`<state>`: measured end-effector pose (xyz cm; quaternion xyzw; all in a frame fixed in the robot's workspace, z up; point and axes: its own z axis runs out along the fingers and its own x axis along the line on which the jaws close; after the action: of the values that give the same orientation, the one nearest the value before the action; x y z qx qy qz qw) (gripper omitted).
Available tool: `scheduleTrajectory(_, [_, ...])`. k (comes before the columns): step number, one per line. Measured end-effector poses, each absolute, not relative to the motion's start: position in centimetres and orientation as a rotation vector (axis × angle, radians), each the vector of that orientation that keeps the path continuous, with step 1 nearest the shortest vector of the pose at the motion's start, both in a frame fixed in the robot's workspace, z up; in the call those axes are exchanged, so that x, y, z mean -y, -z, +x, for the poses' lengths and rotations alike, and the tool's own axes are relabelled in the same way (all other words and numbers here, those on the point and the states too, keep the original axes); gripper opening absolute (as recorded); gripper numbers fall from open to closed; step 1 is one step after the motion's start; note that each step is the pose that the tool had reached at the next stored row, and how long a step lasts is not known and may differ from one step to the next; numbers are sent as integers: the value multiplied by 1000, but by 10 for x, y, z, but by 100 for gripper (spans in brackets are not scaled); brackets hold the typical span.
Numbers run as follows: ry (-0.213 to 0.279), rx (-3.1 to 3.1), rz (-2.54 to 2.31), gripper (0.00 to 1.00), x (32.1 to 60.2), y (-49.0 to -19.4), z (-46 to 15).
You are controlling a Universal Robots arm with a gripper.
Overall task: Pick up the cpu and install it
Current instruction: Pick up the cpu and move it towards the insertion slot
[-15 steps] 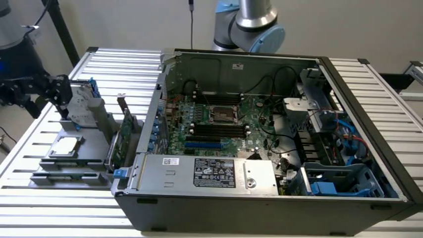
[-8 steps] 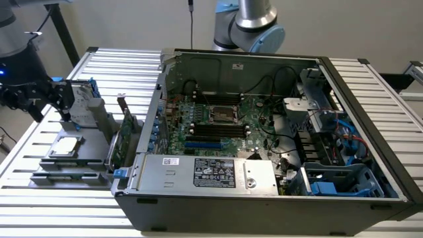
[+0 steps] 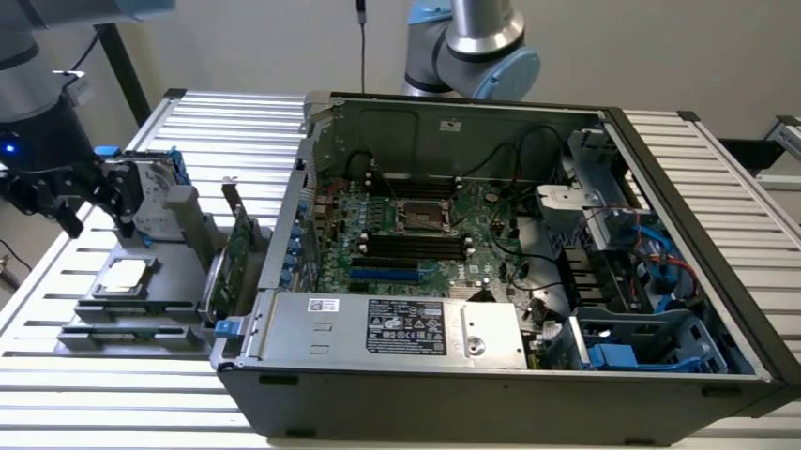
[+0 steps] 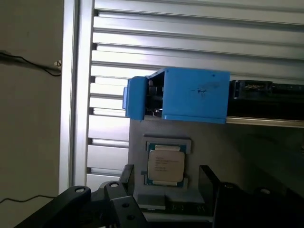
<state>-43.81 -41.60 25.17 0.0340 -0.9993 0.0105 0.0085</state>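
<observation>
CPU (image 3: 123, 275): small flat square chip, dull silver metal lid on a green board. It lies face up in a recess of a grey moulded holder (image 3: 157, 281), at the lower left of the exterior frame, outside the computer. Not yet lifted.

In the wrist view the chip (image 4: 165, 164) shows its printed lid, flat and square to the camera, with a thin green margin around the lid.

Handling, my judgement: light and rigid but thin, with a slick lid and a delicate underside. I would take it by two opposite edges of the board, keep it level and squeeze only lightly. The recess walls leave little room beside it.

Black two-finger gripper (image 3: 98, 217): released, jaws spread wide, nothing between them. It hangs above the holder, apart from the chip. From the wrist camera one black finger (image 4: 127, 178) stands on each side of the chip's outline.

Just behind the holder, a silver hard drive with blue rails (image 3: 150, 187) stands on edge. Its blue plastic end block (image 4: 190, 95) appears beyond the chip.

To the exterior view's right is the open black tower case (image 3: 701, 309), with a bare processor socket (image 3: 419, 216) mid-motherboard. Everything sits on a ribbed aluminium table (image 3: 75, 394).
</observation>
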Motion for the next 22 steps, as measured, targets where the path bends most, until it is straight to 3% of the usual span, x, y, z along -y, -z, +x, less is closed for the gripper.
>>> scheduleTrajectory(22, [-32, 3118, 106, 65, 423, -220, -436])
